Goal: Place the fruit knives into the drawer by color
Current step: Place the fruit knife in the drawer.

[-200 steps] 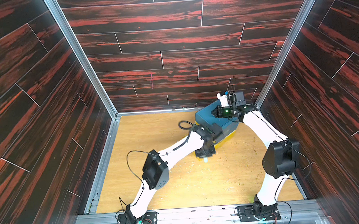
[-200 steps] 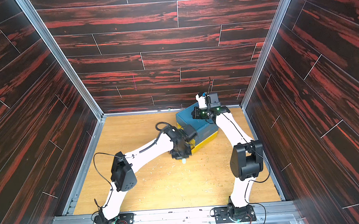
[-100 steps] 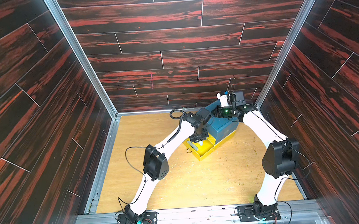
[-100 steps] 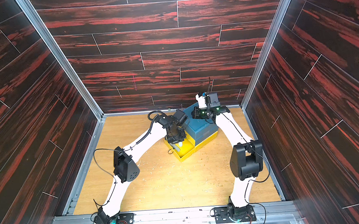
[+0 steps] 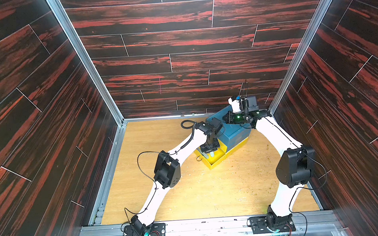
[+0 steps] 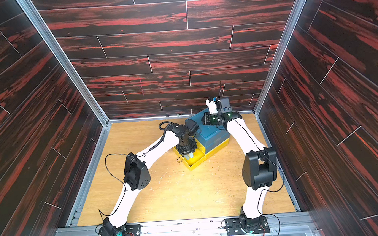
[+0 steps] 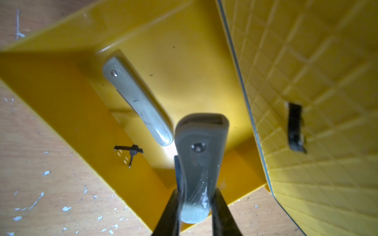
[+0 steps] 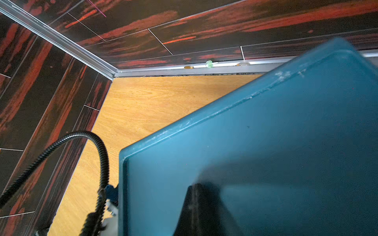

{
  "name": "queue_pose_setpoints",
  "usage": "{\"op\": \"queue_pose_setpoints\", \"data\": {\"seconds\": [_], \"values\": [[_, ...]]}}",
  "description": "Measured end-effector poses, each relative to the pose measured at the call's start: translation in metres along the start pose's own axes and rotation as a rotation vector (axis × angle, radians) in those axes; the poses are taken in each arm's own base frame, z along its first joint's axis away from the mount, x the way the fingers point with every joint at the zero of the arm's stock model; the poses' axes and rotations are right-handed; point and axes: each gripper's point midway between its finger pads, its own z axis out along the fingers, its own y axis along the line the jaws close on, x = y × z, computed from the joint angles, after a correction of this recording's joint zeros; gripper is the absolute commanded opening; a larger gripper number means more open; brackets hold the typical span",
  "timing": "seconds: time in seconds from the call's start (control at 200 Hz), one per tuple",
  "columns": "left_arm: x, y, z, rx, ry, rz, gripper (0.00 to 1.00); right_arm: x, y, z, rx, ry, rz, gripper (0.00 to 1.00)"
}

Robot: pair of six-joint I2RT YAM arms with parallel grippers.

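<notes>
Over the yellow drawer [image 7: 61,92], left fingers [image 7: 169,214] are pinching a pale fruit knife [image 7: 201,163], pairing it with the matching knife [image 7: 137,102] inside. Clenched empty, right fingers [image 8: 196,204] are resting on the teal cabinet [image 8: 266,143], likely steadying it.

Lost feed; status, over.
Left gripper shut on pale fruit knife above open yellow drawer. Right gripper shut over teal cabinet. Second pale knife lying in drawer; nothing blocking.

Robot test cell; panelled walls [image 5: 178,40], aluminium frame [image 5: 86,62]
</notes>
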Motion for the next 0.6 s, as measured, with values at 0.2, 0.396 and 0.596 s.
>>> {"op": "queue_pose_setpoints", "data": {"seconds": [0.2, 0.396, 0.596], "values": [[-0.005, 0.0, 0.013, 0.008, 0.008, -0.02, 0.09, 0.0, 0.0, 0.0, 0.0, 0.0, 0.0, 0.0], [-0.004, 0.005, 0.028, -0.002, 0.029, -0.032, 0.09, 0.0, 0.0, 0.0, 0.001, 0.0, 0.0, 0.0], [-0.008, 0.002, 0.03, 0.019, 0.02, -0.045, 0.11, 0.0, 0.0, 0.0, 0.002, -0.001, -0.001, 0.0]]}}
